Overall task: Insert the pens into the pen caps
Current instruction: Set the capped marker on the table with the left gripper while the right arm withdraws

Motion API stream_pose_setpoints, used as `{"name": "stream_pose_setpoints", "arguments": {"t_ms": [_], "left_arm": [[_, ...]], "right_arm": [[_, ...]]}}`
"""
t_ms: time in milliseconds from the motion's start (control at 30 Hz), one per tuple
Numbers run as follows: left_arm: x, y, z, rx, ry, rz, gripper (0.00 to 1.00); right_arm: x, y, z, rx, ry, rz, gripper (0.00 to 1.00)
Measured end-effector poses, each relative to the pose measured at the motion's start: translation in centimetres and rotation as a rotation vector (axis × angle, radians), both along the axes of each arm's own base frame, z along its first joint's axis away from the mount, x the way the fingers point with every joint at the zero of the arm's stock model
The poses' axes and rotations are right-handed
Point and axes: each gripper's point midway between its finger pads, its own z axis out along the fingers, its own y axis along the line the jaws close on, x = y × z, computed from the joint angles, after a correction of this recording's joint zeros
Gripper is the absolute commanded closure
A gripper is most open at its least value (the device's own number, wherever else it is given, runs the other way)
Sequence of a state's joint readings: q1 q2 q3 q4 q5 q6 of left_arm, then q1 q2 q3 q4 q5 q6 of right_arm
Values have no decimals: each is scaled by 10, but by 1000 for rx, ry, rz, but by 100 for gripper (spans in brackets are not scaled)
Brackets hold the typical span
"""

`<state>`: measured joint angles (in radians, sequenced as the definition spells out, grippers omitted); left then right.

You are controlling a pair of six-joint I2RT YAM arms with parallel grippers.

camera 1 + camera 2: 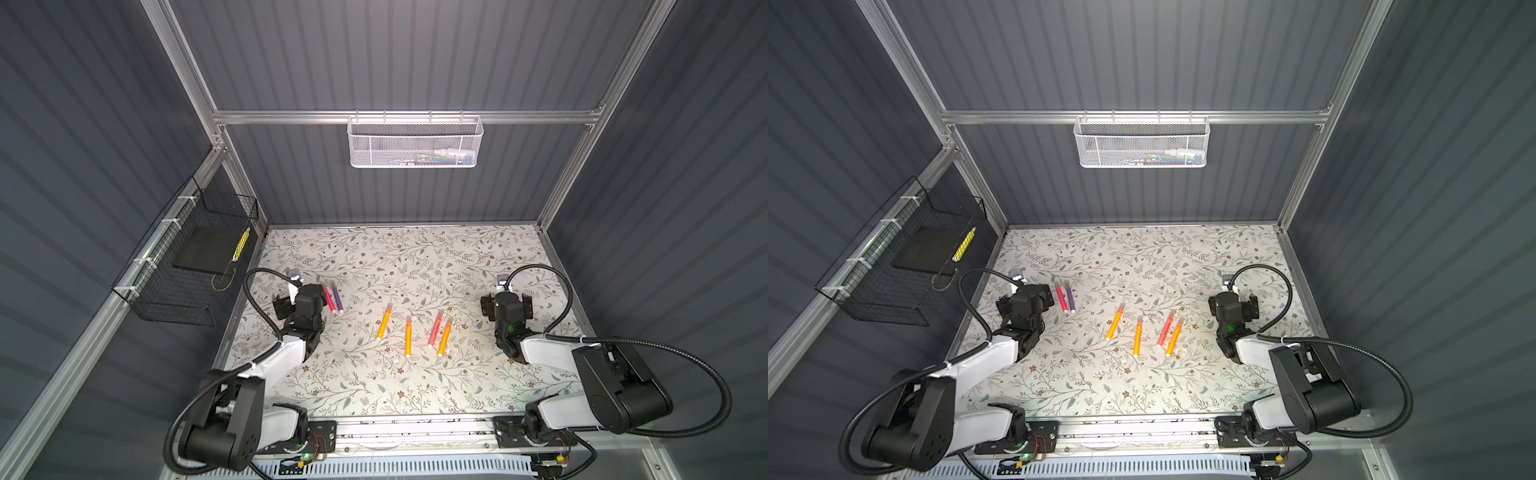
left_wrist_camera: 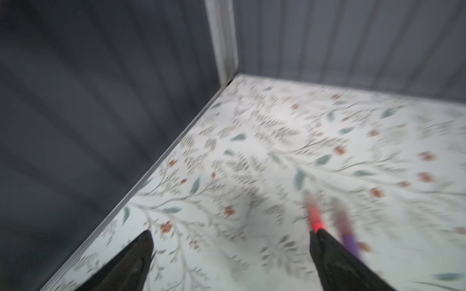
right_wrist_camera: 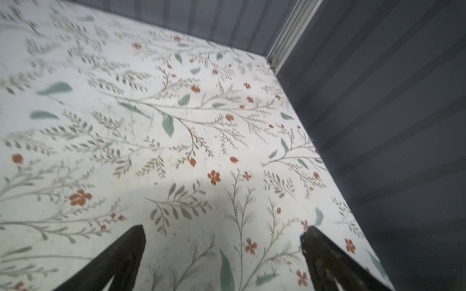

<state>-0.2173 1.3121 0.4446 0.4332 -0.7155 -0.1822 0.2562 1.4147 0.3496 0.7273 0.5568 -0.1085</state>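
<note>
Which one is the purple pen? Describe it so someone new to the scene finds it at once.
On the floral table, look to the left gripper. Right beside it two pens lie side by side, apart from the four pens mid-table. The purple pen is the one farther from the gripper and the only purple one; the pink-red pen lies between.

Six pens (image 1: 408,341) lie on the counter (image 1: 415,257): three orange pens (image 1: 384,325), two pink-red pens (image 1: 435,330) and one purple pen (image 1: 337,300). The caps are too small to count. There are two arms, left arm (image 1: 274,361) and right arm (image 1: 544,353). There are two baskets, one white basket (image 1: 374,145) and one black basket (image 1: 174,307) holding one yellow item (image 1: 241,244).
</note>
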Motion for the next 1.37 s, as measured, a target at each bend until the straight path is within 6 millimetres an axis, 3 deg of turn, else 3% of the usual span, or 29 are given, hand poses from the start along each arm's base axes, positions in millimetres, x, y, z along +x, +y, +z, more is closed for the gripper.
{"name": "stream_pose_setpoints", "arguments": {"t_ms": [100, 233, 333, 567, 1367], "left_arm": [[-3, 4, -48, 46, 104, -14, 1], [16, -3, -61, 46, 60, -78, 1], [33, -8, -67, 32, 50, -135, 0], [47, -11, -58, 3, -2, -180, 1], [49, -14, -57, -7, -7, -197, 0]], "right_arm": [[5, -24, 9, 78, -89, -33, 1], [0, -63, 15, 207, -212, -89, 1], [-6, -57, 3, 258, -192, -55, 1], [11, -49, 22, 298, -239, -9, 1], [14, -47, 20, 306, -223, -6, 1]]}}
